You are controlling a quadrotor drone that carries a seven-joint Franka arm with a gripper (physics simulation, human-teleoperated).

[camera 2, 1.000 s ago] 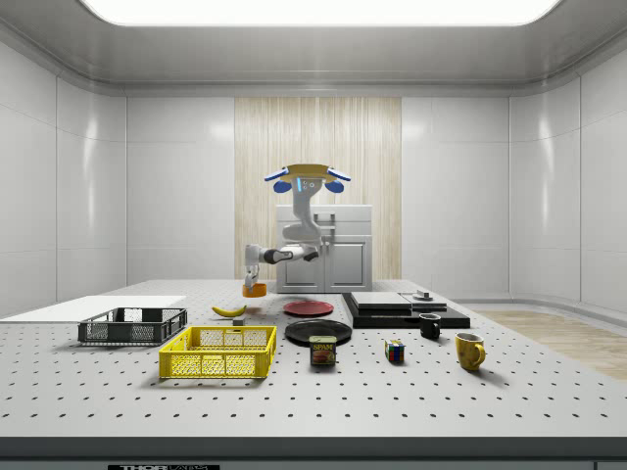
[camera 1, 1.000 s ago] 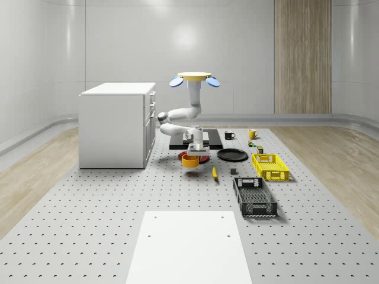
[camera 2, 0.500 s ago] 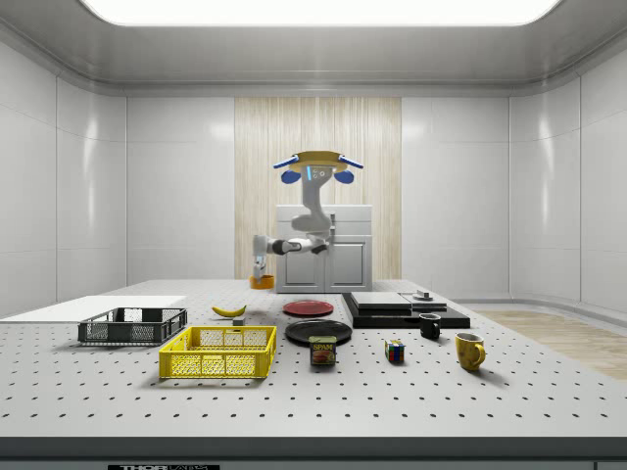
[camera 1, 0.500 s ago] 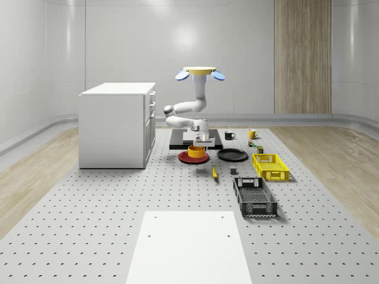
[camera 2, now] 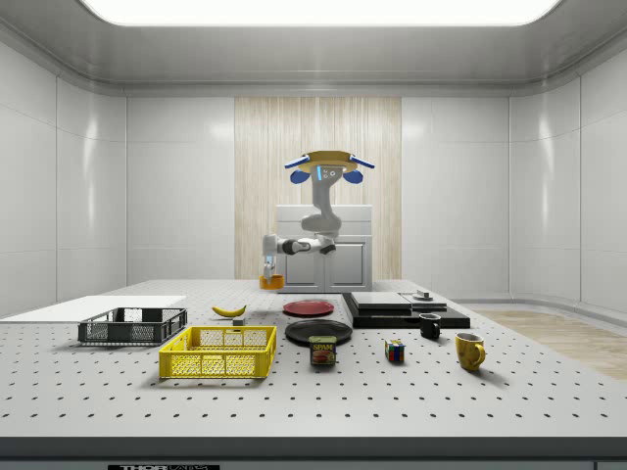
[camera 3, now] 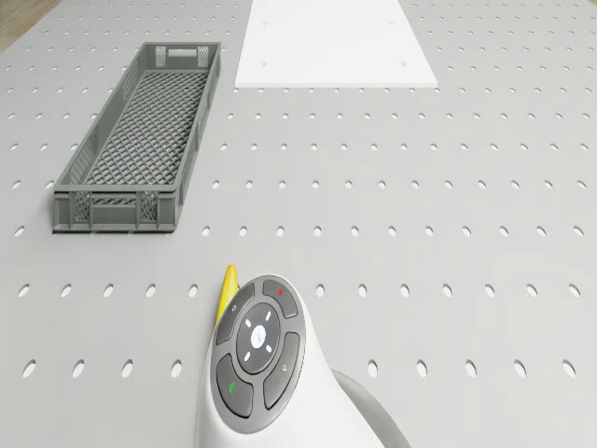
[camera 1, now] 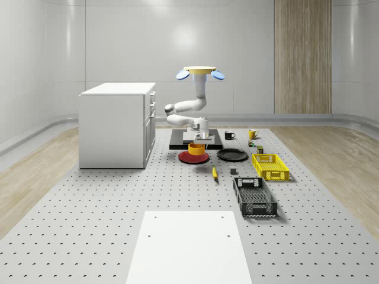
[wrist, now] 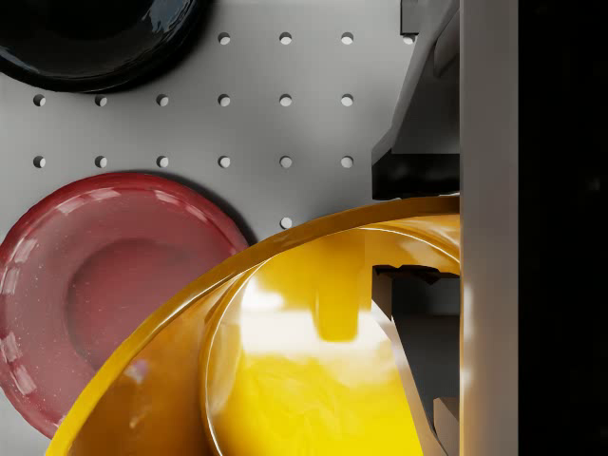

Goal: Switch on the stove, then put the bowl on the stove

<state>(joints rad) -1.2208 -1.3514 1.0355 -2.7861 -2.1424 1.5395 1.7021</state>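
The perforated worktop (camera 1: 89, 207) carries all items. A white cabinet (camera 1: 115, 124) stands at about 10 o'clock from the worktop's centre in the whole-scene view, and a white panel (camera 1: 189, 248) lies at 6 o'clock.

The drone (camera 1: 200, 72) hovers in the air above the black stove (camera 1: 213, 137), with nothing under it in contact. Its arm (camera 1: 188, 109) bends down and forward to the gripper (camera 1: 200, 137).

The stove lies flat at about 12 o'clock from the worktop's centre. In the side view a small knob (camera 2: 423, 295) stands on its top.

The grey crate (camera 1: 254, 197) lies at 4 o'clock, the yellow basket (camera 1: 270, 166) at 3 o'clock.

The black plate (camera 1: 232, 155) lies just beside the red plate (camera 1: 190, 158), both just in front of the stove.

The gripper is clamped on the rim of the orange bowl (camera 1: 197, 148); in the wrist view one finger (wrist: 489, 190) runs down outside the rim and the other sits inside the bowl. The bowl hangs off the worktop, in front of the red plate and well short of the stove's front edge, not on the stove.

The banana (camera 1: 214, 172) lies at 5 o'clock from the red plate. A yellow mug (camera 1: 251, 134) and a black mug (camera 1: 228, 135) stand at 3 o'clock from the stove.
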